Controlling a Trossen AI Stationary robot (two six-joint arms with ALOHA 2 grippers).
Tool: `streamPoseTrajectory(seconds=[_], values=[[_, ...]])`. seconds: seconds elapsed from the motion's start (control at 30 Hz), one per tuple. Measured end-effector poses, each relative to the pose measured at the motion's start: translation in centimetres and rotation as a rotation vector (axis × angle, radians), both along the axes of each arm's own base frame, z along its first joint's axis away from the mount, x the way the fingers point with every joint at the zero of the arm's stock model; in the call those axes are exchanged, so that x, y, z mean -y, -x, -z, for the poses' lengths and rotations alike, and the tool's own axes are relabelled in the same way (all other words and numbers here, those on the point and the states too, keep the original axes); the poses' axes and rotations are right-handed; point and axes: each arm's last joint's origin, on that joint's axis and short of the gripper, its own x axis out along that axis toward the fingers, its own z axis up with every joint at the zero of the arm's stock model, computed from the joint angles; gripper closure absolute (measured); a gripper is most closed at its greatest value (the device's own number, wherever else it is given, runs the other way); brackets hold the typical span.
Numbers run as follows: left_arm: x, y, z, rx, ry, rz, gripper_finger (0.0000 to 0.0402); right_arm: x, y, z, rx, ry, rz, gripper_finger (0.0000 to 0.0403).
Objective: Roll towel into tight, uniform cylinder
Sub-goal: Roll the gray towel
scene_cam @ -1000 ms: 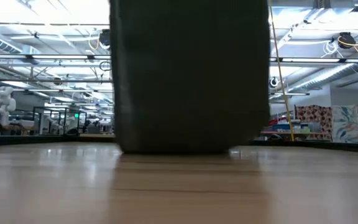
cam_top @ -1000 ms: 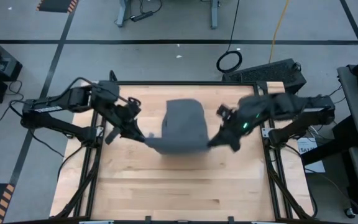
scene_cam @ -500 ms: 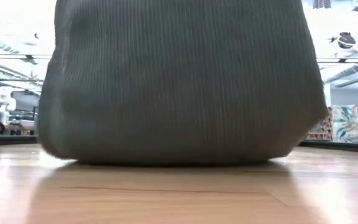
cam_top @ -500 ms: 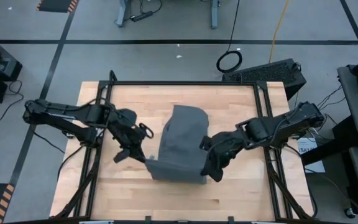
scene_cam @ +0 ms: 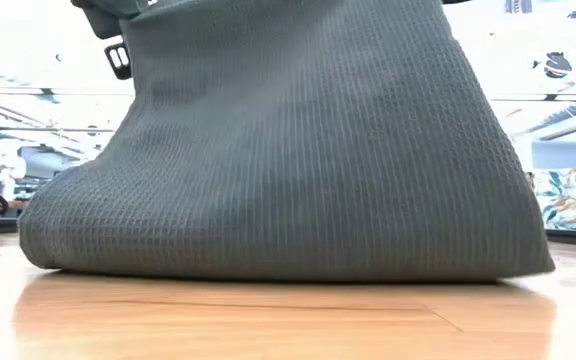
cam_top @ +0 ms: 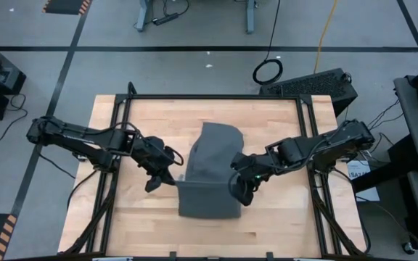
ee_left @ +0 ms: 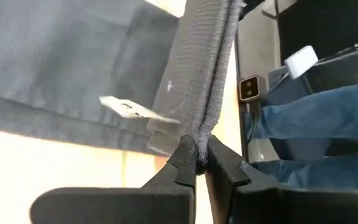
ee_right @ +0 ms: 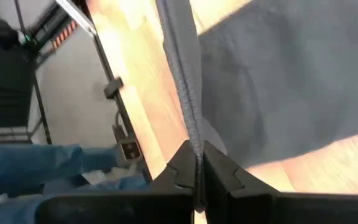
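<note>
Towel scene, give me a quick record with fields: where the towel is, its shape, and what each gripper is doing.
towel: dark grey towel on the wooden table, partly lifted
shape: loose sheet, not a roll
white tag: small tag at the edge near the left gripper
left gripper: shut on the towel's left near corner
right gripper: shut on the towel's right near corner
</note>
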Motion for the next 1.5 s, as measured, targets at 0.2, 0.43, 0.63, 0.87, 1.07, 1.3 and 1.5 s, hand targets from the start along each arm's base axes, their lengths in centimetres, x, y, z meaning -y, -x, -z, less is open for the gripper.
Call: streamPoseTrajectory(seconds=[0.2, 0.43, 0.63, 0.87, 1.07, 1.3, 1.5], values=[[-2.4, -1.1, -2.5, 0.220, -0.192, -0.193, 0.0387, 4.7, -1.2, -1.0, 0.130, 0.238, 0.222, 0.0403], [-7.9, -0.3, -12.4, 0.636, -0.710, -0.642, 0.0387, 15.8, -0.5, -9.1, 0.431, 0.648, 0.467, 0.0403], [-8.1, 4.8, -25.8, 1.275, -0.604, -0.710, 0.0387, 18.8, 3.7, -21.5, 1.185, 0.664, 0.339, 0.0403], [-5.7, 8.7, -28.3, 1.082, -0.172, -0.215, 0.0387, 12.0, 5.4, -22.5, 1.092, 0.380, -0.032, 0.0403], [-5.1, 7.9, -23.0, 0.591, -0.071, -0.157, 0.0387, 7.6, 4.2, -18.3, 0.711, 0.129, -0.103, 0.0403], [-4.7, 4.3, -16.5, 0.342, -0.050, -0.079, 0.0387, 4.5, 3.8, -13.7, 0.317, -0.027, -0.077, 0.0403], [-3.3, 1.9, -10.7, 0.208, 0.042, -0.010, 0.0387, 2.9, 3.3, -11.1, 0.169, -0.058, -0.075, 0.0403]])
